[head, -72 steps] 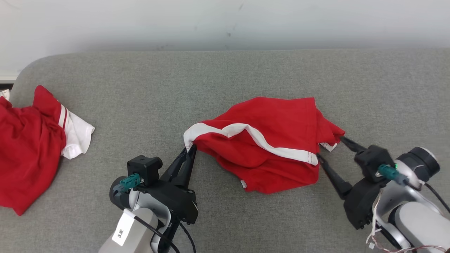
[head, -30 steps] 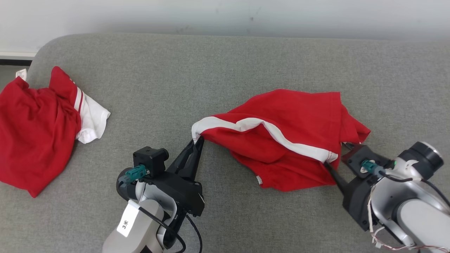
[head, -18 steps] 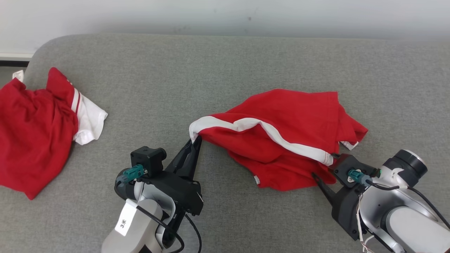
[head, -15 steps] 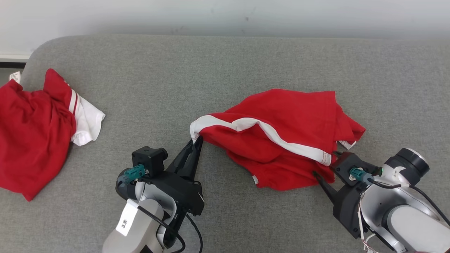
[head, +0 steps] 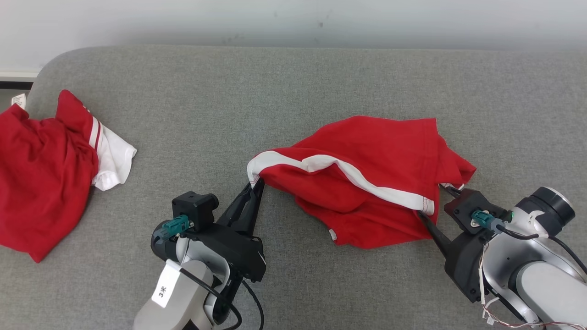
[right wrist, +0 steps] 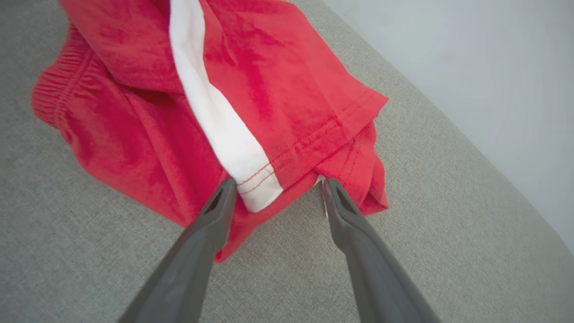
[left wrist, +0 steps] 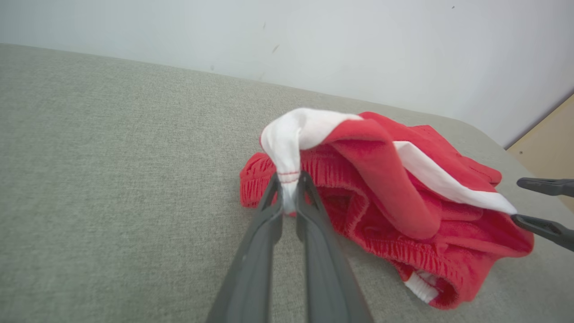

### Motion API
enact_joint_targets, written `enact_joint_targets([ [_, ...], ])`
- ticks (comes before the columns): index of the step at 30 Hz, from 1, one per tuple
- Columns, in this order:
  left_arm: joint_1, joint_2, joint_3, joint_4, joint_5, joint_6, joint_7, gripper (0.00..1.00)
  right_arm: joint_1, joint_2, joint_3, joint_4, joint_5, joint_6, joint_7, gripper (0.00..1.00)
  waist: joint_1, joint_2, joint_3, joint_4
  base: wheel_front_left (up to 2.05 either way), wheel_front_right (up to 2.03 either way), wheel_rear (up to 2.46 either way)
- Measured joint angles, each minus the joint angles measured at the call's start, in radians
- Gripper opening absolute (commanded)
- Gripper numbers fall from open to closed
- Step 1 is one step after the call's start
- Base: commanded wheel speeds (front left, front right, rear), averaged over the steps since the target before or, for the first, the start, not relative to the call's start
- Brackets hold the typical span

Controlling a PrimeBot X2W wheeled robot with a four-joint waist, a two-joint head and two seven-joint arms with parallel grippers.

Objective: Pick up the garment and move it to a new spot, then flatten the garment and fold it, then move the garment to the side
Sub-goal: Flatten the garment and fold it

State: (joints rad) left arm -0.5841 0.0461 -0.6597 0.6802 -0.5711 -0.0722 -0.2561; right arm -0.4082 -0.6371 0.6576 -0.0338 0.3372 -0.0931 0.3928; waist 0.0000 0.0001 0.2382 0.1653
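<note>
Red garment: the garment (head: pixel 367 183) lies rumpled on the grey cushion (head: pixel 275 87), strung between the two claws; its white stripe (head: pixel 353 176) runs from one claw's tips across to the other's
Left claw: the left gripper (head: pixel 257 183) is pinched tight on the stripe's end (left wrist: pixel 287 175); the cloth rises in a small peak just ahead of its tips
Right claw: the right gripper (head: pixel 433 201) stands with jaws spread wide; one finger sits either side of the stitched hem corner (right wrist: pixel 258 190); nothing is held; whether the tips touch cloth I cannot tell
Step in hand: judged to be taking a second corner, so the garment can be lifted and carried
Doing it well: push on until the stitched hem lies well behind the pads; close on both layers, not the white tip alone; keep the left pinch firm; then raise both claws together, drawing apart only until the cloth hangs taut
Edges: the cushion's far edge meets the pale wall (head: pixel 293 18) beyond both claws; its rounded corner lies far out to the left claw's left
Open room: wide bare grey ahead of both claws, past the garment; more between the left claw and a second red garment (head: pixel 41 174), well off to its left; a bare stretch right of the right claw
</note>
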Motion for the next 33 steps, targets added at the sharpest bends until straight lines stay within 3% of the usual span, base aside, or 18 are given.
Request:
enact_joint_targets([
  [5, 0.000, -0.001, -0.002, 0.000, 0.000, 0.000, 0.000, 0.00, -0.001, 0.004, 0.002, 0.012, 0.000, 0.000, -0.006, 1.00, 0.0000, 0.0000, 0.004, 0.003, 0.00, 0.00, 0.00],
  [6, 0.000, -0.002, -0.002, 0.000, 0.000, -0.002, 0.000, 0.00, -0.001, 0.007, 0.002, 0.014, 0.000, 0.000, -0.007, 0.88, 0.0000, 0.0000, 0.005, 0.004, 0.00, 0.00, 0.00],
  [7, 0.000, -0.002, -0.002, 0.000, 0.000, -0.008, 0.000, 0.00, -0.002, 0.008, 0.002, 0.017, 0.000, 0.000, -0.009, 0.44, 0.0000, 0.0000, 0.006, 0.005, 0.00, 0.00, 0.00],
  [9, 0.000, -0.002, -0.002, 0.000, 0.000, -0.008, 0.000, 0.00, -0.002, 0.010, 0.001, 0.027, 0.000, 0.000, -0.015, 0.27, 0.0000, 0.0000, 0.008, 0.008, 0.00, 0.00, 0.00],
  [11, 0.000, -0.002, -0.002, 0.000, 0.000, -0.008, 0.000, 0.00, -0.002, 0.011, 0.000, 0.033, 0.004, -0.001, -0.016, 0.22, 0.0000, 0.0000, 0.009, 0.011, 0.00, 0.00, 0.00],
  [12, 0.000, -0.002, -0.002, 0.001, 0.000, -0.008, 0.000, 0.00, -0.002, 0.012, 0.000, 0.035, 0.005, -0.001, -0.016, 0.06, 0.0000, 0.0000, 0.009, 0.012, 0.00, 0.00, 0.00],
  [13, 0.000, -0.002, -0.002, 0.002, 0.000, -0.008, 0.000, 0.00, -0.002, 0.013, 0.000, 0.037, 0.005, -0.001, -0.016, 0.00, 0.0000, 0.0000, 0.010, 0.013, 0.00, 0.00, 0.00],
  [25, 0.000, -0.004, 0.024, -0.005, 0.003, -0.002, 0.000, 0.00, -0.013, 0.041, -0.026, 0.038, 0.012, -0.004, -0.071, 0.00, 0.0000, 0.0000, -0.003, 0.013, 0.00, 0.00, 0.00],
  [33, -0.050, 0.016, 0.098, -0.199, 0.050, 0.021, 0.000, 0.00, -0.053, 0.046, -0.158, -0.068, 0.015, -0.020, -0.199, 0.00, 0.0000, -0.0001, -0.035, -0.006, 0.00, 0.00, 0.00],
])
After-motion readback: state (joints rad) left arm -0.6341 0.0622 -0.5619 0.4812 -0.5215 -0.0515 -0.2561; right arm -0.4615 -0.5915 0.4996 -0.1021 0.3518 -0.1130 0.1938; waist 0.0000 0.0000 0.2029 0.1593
